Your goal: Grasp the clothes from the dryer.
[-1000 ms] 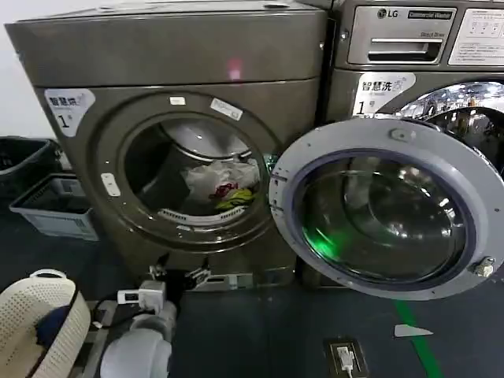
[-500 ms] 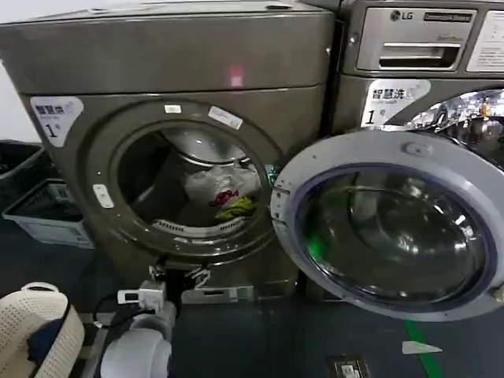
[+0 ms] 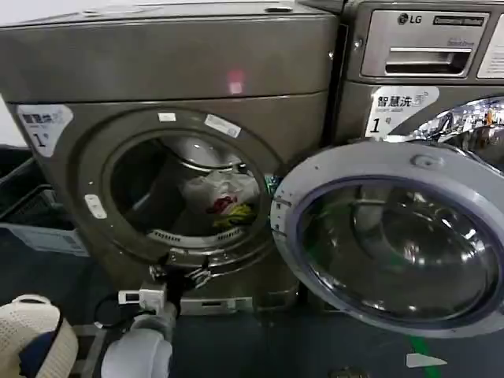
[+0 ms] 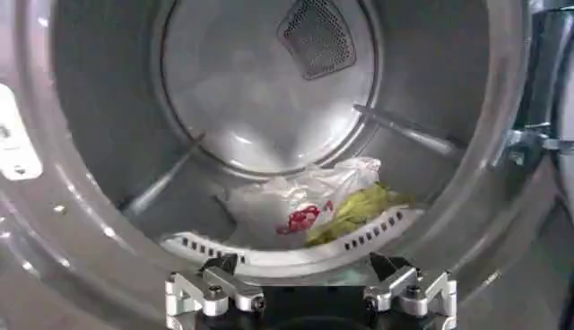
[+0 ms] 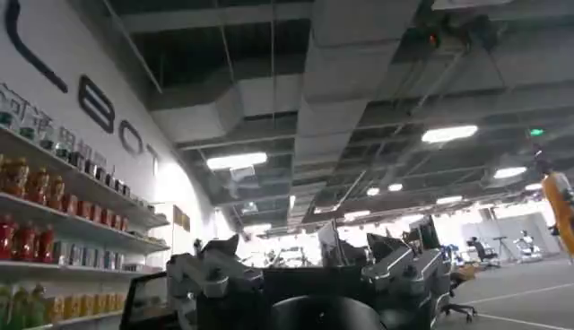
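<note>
left gripper [image 3: 179, 273] nearer dryer [image 3: 181, 87] port, fingers apart

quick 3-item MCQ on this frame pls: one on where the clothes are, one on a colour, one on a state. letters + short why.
1. Where do the clothes lie?
A. On the floor before the dryer
B. Inside the drum, low and near the front lip
C. In the white basket

2. What colour is the print on the white piece?
A. Blue
B. Black
C. Red

3. How is the dryer door?
A. Swung open to the robot's right
B. Shut over the port
C. Taken off and laid flat

Key: 1 B, the heap sits behind the vented lip of the dryer in the left wrist view. 2 C, a red mark shows beside the yellow-green piece. 3 A, the door stands open, leaving the port clear. The left gripper is open, just outside the port; the right gripper points out at the room.
</note>
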`<state>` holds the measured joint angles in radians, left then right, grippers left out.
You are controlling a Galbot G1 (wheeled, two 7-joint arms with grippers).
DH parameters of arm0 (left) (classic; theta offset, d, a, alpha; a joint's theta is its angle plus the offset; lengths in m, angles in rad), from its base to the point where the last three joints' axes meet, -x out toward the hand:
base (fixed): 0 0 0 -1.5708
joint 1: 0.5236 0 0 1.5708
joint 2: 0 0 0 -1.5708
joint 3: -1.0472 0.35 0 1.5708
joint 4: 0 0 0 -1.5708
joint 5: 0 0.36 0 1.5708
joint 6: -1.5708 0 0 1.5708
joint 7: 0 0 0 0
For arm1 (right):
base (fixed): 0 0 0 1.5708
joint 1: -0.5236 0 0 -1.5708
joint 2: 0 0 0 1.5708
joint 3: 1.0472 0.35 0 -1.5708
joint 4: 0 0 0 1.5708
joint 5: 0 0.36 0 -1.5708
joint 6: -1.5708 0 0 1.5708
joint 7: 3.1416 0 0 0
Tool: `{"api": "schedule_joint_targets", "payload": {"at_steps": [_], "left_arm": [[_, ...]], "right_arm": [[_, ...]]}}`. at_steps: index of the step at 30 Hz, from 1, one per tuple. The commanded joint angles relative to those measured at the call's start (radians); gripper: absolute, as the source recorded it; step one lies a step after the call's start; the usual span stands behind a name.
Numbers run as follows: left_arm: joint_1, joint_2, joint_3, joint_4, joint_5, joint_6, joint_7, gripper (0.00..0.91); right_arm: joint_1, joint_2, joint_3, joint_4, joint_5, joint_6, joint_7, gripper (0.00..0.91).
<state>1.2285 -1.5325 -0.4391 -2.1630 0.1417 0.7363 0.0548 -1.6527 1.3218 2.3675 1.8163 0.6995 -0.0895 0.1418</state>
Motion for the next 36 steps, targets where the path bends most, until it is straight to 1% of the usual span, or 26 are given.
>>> {"api": "schedule_joint_targets", "payload": {"at_steps": [1, 36], "left_arm": [[0.000, 0.000, 0.001, 0.002, 0.000, 0.049, -0.001, 0.907], [-0.003, -0.001, -0.002, 0.007, 0.006, 0.049, -0.002, 0.907]], "right_arm": [[0.001, 0.000, 0.000, 0.001, 0.001, 0.000, 0.000, 0.907], [0.000, 0.000, -0.015, -0.003, -0.002, 0.000, 0.001, 0.907]]}}
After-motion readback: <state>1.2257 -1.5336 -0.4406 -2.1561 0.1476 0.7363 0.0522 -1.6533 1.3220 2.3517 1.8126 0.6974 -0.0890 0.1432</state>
